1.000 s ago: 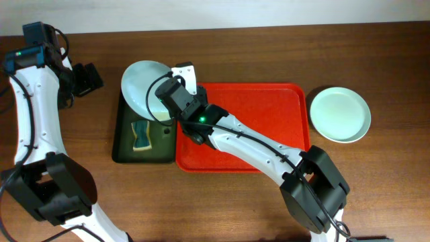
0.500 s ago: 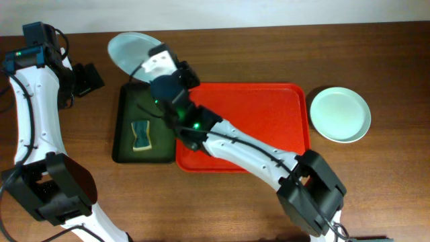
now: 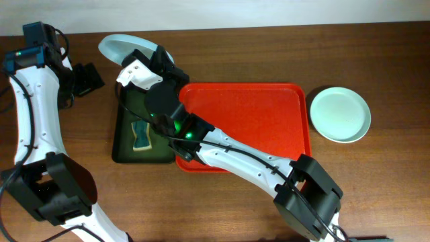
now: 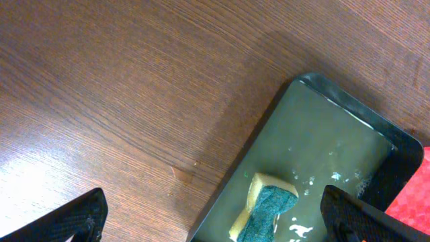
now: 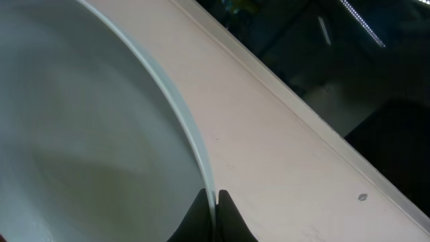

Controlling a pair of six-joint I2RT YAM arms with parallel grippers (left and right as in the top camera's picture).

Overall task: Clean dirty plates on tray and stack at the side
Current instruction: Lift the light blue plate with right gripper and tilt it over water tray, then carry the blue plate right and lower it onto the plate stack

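My right gripper [image 3: 157, 56] is shut on the rim of a pale blue plate [image 3: 113, 46]. It holds the plate tilted in the air beyond the far end of the dark green tray [image 3: 119, 153]. In the right wrist view the plate's rim [image 5: 195, 144] runs between the closed fingers [image 5: 211, 210]. A pale mint plate [image 3: 339, 114] lies on the table to the right of the red tray [image 3: 269, 107], which holds no plates. No white plate shows. My left gripper [image 3: 91, 77] is open and empty; in its wrist view the fingers [image 4: 215, 222] straddle the green tray's edge.
A yellow and green sponge [image 3: 140, 134] lies in the dark green tray, which is wet with foam specks [image 4: 322, 134]; it also shows in the left wrist view [image 4: 269, 208]. The red tray's corner [image 4: 415, 202] abuts the green tray. My right arm stretches across the red tray.
My right gripper has carried the pale blue plate up and to the left, from over the green tray to beyond its far end, tilting it more. The left arm has not moved.
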